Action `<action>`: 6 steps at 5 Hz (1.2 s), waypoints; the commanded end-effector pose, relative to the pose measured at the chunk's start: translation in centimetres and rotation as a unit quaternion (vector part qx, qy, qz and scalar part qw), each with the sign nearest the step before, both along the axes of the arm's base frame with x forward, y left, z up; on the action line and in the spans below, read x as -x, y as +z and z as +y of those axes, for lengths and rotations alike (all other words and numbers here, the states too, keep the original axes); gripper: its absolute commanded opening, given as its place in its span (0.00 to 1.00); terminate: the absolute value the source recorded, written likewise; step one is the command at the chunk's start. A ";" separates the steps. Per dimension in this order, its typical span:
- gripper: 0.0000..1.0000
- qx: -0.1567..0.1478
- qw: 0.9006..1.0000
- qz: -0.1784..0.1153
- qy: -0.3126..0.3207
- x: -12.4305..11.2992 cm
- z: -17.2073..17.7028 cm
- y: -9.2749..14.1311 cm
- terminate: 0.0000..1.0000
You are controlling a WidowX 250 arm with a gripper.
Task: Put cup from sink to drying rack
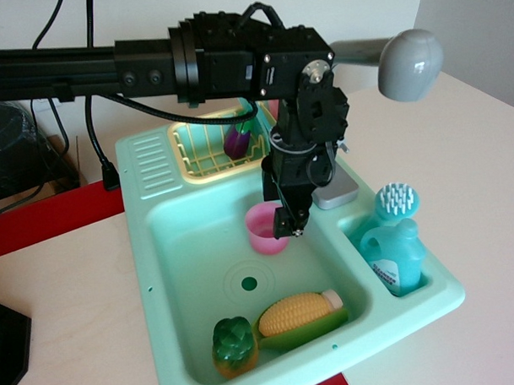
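The pink cup [263,230] stands upright in the mint-green sink [171,271], near the back wall of the basin. My gripper [288,223] points straight down, its black fingertips at the cup's right rim and touching or nearly touching it. The dark fingers overlap, so I cannot tell whether they are closed on the rim. The pale yellow drying rack [201,152] sits at the back of the sink unit, partly hidden by my arm. A purple eggplant toy [237,141] lies in it.
A toy corn [299,313] and a green and orange toy vegetable [234,345] lie at the front of the basin. A teal bottle [396,255] and brush [398,202] fill the right side compartment. The grey faucet [409,62] juts out at the back right.
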State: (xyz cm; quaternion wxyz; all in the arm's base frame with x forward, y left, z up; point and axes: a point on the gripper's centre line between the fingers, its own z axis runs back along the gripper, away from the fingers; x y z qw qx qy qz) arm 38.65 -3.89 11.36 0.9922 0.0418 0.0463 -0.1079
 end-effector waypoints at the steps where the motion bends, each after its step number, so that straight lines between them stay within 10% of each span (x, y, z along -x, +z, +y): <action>1: 1.00 0.000 1.000 0.000 0.000 0.0 0.0 0.0 0.00; 5: 1.00 0.033 0.999 0.020 -0.005 0.9 -2.8 -2.6 0.00; 6: 0.00 0.027 1.000 0.008 0.003 1.6 -2.4 -3.2 0.00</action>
